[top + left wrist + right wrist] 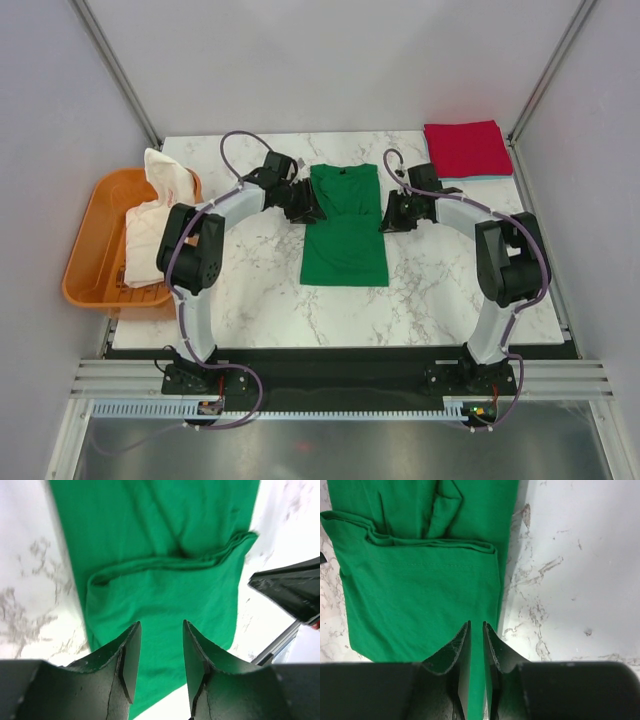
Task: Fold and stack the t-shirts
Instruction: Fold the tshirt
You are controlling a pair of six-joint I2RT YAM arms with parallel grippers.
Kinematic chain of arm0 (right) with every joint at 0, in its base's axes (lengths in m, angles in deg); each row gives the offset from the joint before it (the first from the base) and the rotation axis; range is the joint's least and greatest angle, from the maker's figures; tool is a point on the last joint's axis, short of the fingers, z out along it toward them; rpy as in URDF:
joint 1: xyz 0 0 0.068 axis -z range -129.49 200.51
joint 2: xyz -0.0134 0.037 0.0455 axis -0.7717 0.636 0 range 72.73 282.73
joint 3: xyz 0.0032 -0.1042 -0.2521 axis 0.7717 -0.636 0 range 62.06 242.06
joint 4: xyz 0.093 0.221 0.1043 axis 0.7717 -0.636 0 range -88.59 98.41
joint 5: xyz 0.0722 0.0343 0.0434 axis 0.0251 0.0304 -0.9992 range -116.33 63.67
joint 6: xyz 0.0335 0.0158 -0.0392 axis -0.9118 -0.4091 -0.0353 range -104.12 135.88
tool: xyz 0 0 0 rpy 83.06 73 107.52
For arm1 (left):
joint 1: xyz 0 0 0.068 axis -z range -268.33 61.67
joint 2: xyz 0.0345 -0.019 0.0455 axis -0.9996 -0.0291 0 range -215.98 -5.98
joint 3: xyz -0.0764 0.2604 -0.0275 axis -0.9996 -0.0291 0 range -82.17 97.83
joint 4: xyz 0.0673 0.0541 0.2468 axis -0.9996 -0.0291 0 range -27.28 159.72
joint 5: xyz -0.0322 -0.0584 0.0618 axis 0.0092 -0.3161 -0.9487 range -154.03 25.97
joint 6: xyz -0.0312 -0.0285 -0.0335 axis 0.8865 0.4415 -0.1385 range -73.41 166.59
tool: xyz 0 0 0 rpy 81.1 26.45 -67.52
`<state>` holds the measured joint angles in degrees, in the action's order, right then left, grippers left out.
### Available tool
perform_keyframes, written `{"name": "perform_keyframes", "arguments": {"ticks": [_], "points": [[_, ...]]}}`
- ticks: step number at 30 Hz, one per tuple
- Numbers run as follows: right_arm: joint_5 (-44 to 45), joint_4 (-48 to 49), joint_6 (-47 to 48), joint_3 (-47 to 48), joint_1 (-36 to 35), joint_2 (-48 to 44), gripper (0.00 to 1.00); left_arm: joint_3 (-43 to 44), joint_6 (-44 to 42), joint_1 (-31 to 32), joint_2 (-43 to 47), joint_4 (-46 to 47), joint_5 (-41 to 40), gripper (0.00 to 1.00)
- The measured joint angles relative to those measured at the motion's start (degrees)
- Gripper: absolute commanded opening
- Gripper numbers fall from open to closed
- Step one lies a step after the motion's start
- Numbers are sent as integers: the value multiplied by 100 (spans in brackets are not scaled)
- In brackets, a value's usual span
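Marbled white table top is seen past the arm bases, and on its middle the green t-shirt is laid flat, already narrowed into a long strip, collar end away from the bases. Its folded end is nearest. A folded layer across the cloth is picked out in both wrist views.

At the shirt's left edge, about halfway up it, the left gripper is set low. Its fingers are held clearly apart; green cloth is seen through the gap, and nothing is clasped. A black part at the shirt's far side is cut off by that frame.

At the shirt's right edge the right gripper is placed opposite. Its jaws are drawn nearly together, and the thin slit is filled with green. Whether cloth is pinched there cannot be told.

Well left of the green shirt, a white t-shirt is draped over the orange tub, which hangs off the table edge; its print cannot be made out.

Farther off, right of the green shirt's collar end, a folded red t-shirt is stacked on a pale blue one, of which only a sliver is shown.
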<state>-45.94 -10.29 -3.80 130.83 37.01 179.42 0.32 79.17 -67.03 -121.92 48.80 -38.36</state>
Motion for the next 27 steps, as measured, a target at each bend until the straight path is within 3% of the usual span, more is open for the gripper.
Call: {"name": "perform_keyframes", "arguments": {"ticks": [11,17,22,24,27], "points": [[-173,258,-28,883,96,1056,20,750,-2,-35,-955,68,4,45],[-254,461,-79,1099,175,1274,23,1034,-37,-201,-1093,50,0,48],[-225,575,-339,927,192,1123,45,894,-46,-411,-835,15,48,56],[-138,560,-422,664,201,859,51,660,-50,-483,-483,-11,79,64],[140,308,-645,107,243,160,60,181,-55,-560,284,-20,166,65]]}}
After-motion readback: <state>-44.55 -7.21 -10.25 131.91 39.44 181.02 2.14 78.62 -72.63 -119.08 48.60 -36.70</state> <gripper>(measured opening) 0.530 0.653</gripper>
